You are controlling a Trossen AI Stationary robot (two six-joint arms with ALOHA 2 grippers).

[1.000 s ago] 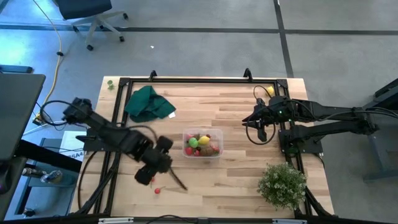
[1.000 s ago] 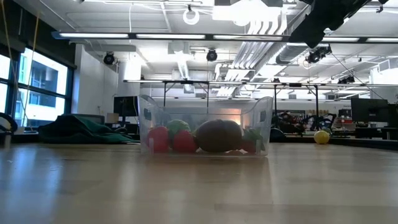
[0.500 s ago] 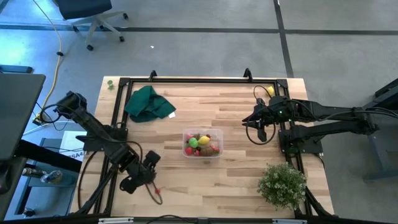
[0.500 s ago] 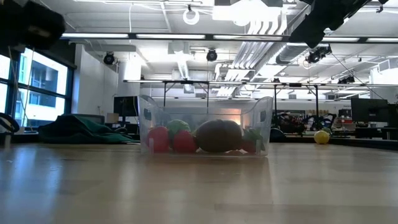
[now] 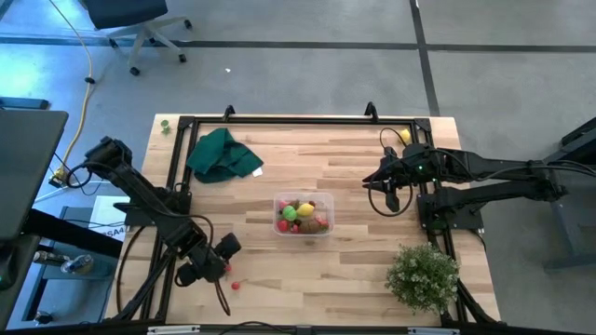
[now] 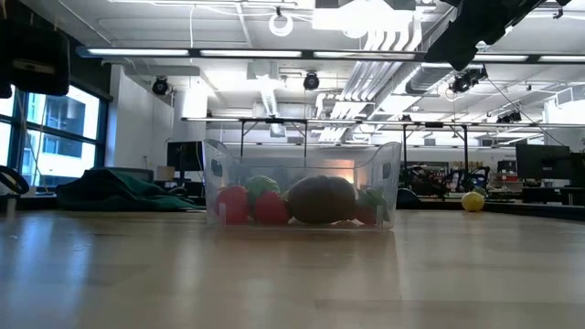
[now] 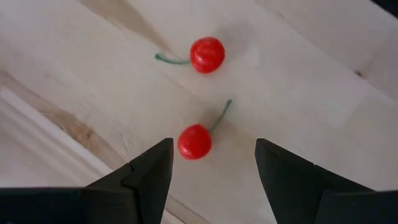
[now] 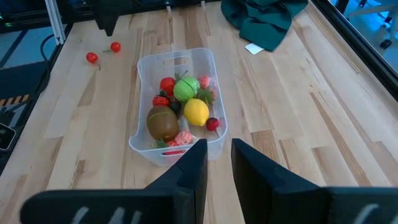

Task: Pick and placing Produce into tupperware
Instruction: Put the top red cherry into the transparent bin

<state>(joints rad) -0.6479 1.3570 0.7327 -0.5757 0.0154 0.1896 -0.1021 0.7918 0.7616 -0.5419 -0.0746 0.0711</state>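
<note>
Two red cherries with green stems lie on the wood near the table's front left, one below and between the fingers of my left gripper, the other just beyond it. That gripper points steeply down, open, touching neither. The clear tupperware stands at mid-table with a lemon, a green piece, red pieces and a brown one inside. My right gripper hangs above the table's right side, fingers a little apart, holding nothing.
A dark green cloth lies at the far left and a bushy plant at the near right. A yellow ball sits at the far right corner. Black frame rails run along the table's edges.
My left gripper has swung from beside the tupperware toward the table's near left corner and sunk low over the cherries, rolling its wrist as it went. The cherries and the tupperware have stayed where they were.
</note>
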